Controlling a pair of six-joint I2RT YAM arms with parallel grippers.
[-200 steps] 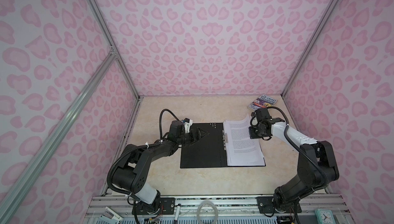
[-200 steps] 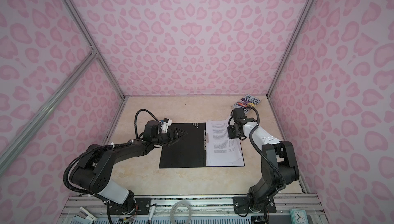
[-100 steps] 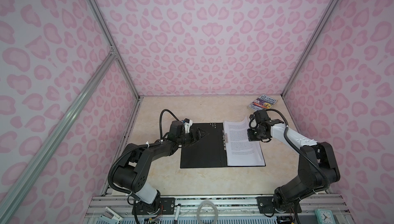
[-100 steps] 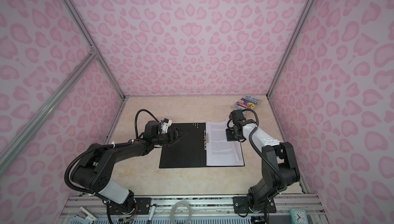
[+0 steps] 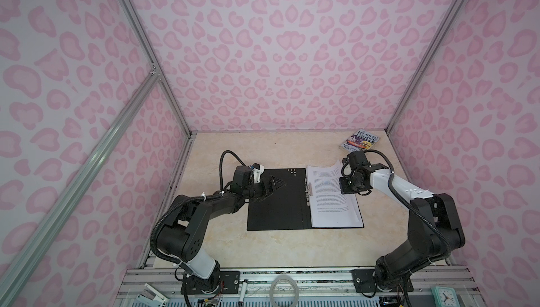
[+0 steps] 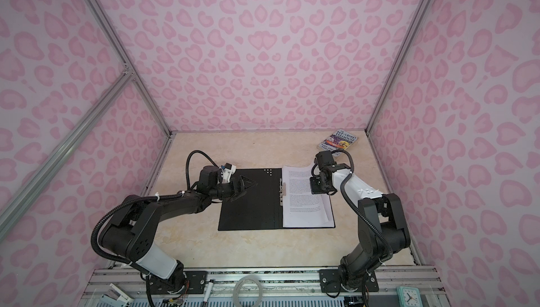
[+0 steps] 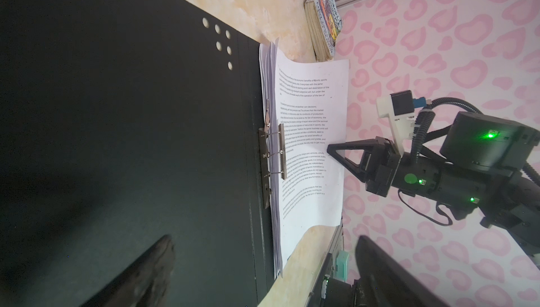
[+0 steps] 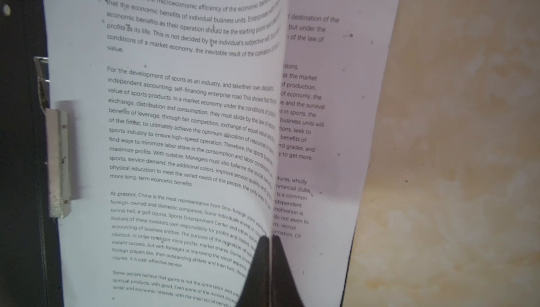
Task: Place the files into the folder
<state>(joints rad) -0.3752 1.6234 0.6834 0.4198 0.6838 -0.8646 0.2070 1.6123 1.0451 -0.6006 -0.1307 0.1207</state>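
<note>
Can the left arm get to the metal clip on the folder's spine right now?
Probably yes. The left hand is open over the folder's bare black cover, and nothing lies between it and the metal clip. The right hand pinches the top sheet at its outer edge, clear of the clip.

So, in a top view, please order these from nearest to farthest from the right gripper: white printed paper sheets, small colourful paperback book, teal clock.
From the right gripper:
1. White printed paper sheets: jaws shut on a lifted sheet.
2. Small colourful paperback book: behind it, far right corner.
3. Teal clock: front right rail.
</note>
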